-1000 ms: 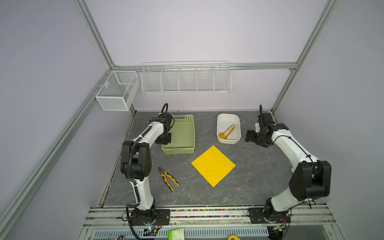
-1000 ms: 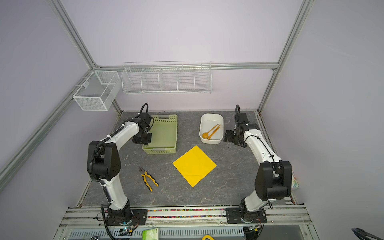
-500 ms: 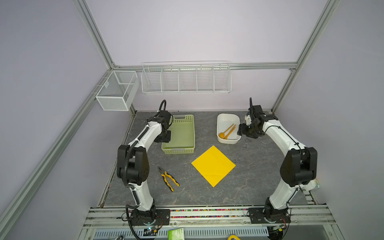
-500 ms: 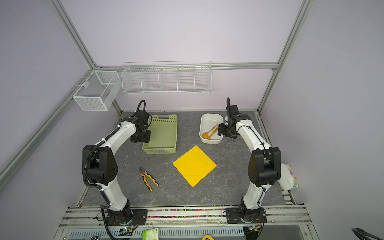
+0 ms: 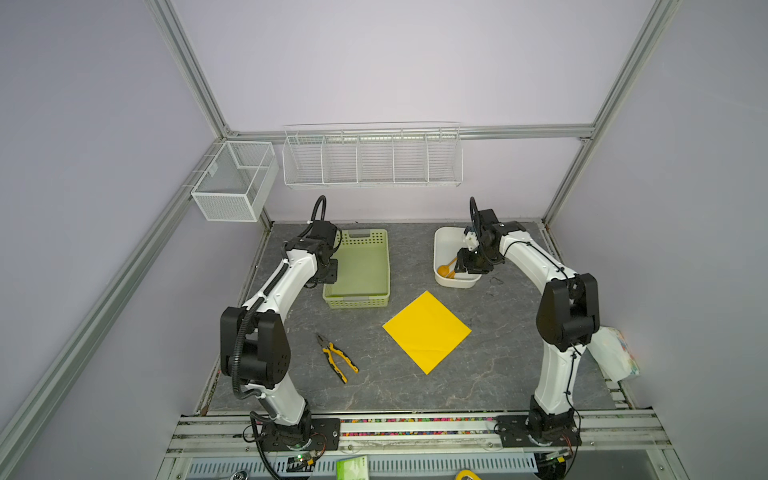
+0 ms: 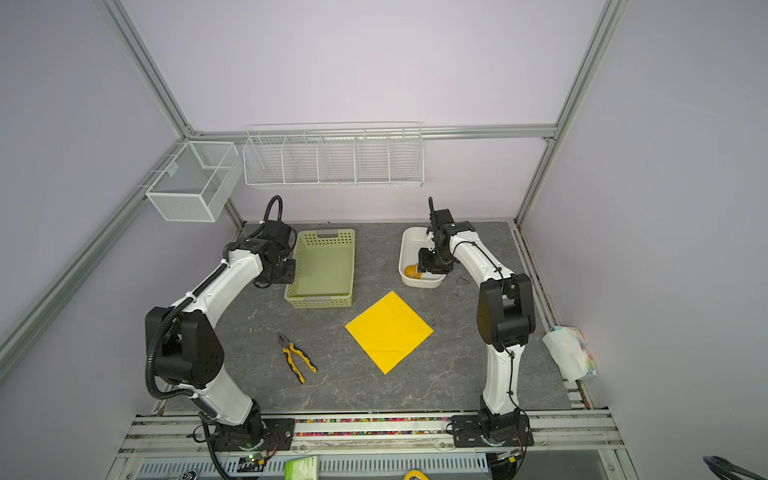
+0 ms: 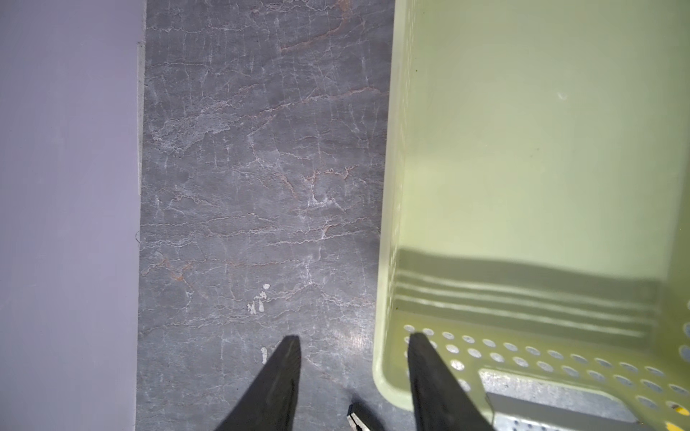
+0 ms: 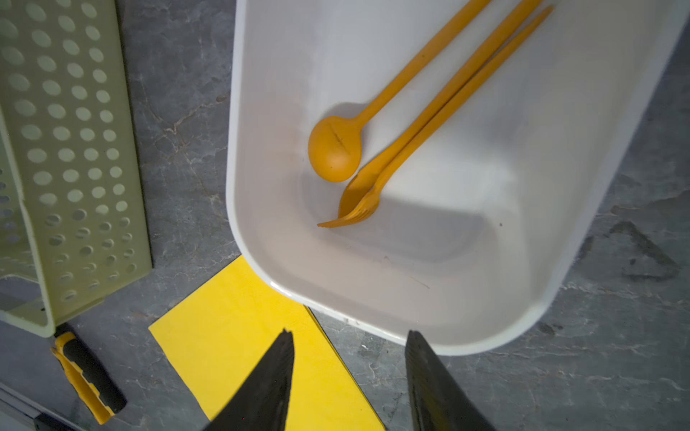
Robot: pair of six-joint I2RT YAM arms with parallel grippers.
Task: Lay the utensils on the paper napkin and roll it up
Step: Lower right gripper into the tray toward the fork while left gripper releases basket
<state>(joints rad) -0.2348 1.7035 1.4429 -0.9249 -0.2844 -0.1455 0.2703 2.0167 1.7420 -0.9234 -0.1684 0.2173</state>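
Inspection from the remote station. The bench (image 5: pixel 498 374) carries everything. The left arm reaches toward the far left corner, wrist bent down, and the left gripper (image 7: pixel 354 337) stands released and empty, one finger over bare bench and the other over the corner of the green basket (image 5: pixel 357 302). The right arm stretches toward the far edge, its wrist pitched steeply down over the white tub (image 5: pixel 455 283). The right gripper (image 8: pixel 348 334) is likewise parted with nothing between its fingers, poised over the tub's near rim. The paper napkin (image 5: pixel 427 331) lies flat at mid-bench, turned corner-on and bare. I judge it light and limp, prone to slide or crease, so it wants pinning at a corner before rolling. The utensils (image 8: pixel 410 123) lie inside the tub: a spoon (image 8: pixel 336 149), a fork (image 8: pixel 364 212), and a third slim piece touching the fork, probably a knife. I judge them light, stiff and slick. The handles at mid-length offer the best hold, though fork and neighbour may lift together.
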